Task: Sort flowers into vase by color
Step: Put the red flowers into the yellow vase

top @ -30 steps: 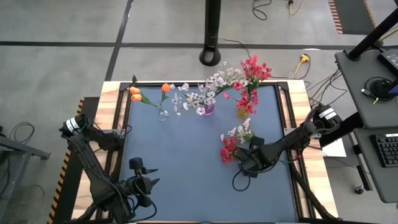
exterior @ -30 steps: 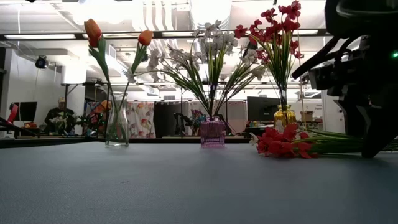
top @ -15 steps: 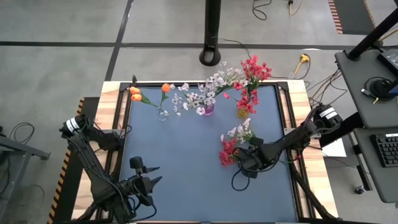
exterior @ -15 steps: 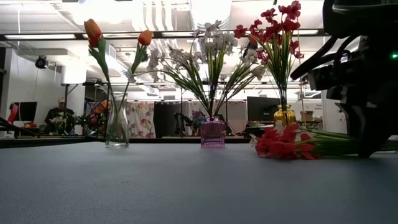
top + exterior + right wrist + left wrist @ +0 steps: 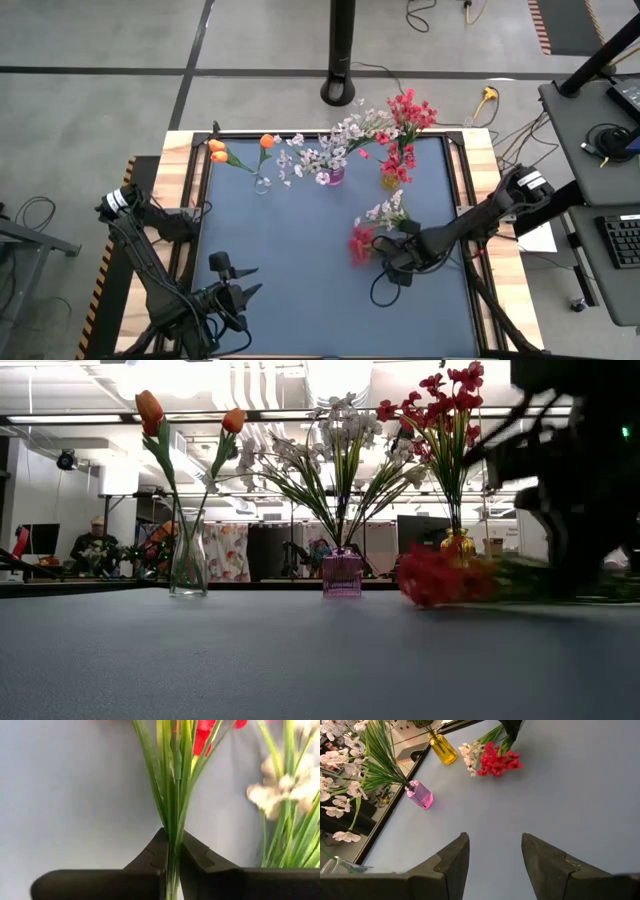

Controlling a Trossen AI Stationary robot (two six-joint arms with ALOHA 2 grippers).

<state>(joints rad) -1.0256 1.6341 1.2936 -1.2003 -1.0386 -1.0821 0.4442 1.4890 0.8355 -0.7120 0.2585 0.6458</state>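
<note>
A red flower spray (image 5: pixel 360 243) with long green stems lies right of the table's middle. My right gripper (image 5: pixel 390 255) is shut on its stems. A white spray (image 5: pixel 387 212) lies on the table just beyond it. Along the far edge stand a clear vase (image 5: pixel 261 183) with orange tulips, a pink vase (image 5: pixel 335 176) with white flowers and a yellow vase (image 5: pixel 390 181) with red flowers. My left gripper (image 5: pixel 495 855) hangs open over the near left of the table, with nothing between its fingers. My right gripper pinches the red spray's bundle of green stems (image 5: pixel 172 827) between its two fingers, some way below the blossoms. The fingers come steeply from above and lie across the stems. The blossom end (image 5: pixel 435 575) sits low, close over the table, toward the left.
The white spray's stems (image 5: pixel 285 820) run close beside the held stems. A cable loop (image 5: pixel 382 290) hangs from my right arm near the gripper. Bare grey mat (image 5: pixel 300 260) stretches across the middle and near part of the table.
My right gripper has shut on the red spray's stems. The spray has shifted a little toward the table's left, and its blossom end has come up slightly off the table. The white spray has stayed where it was.
</note>
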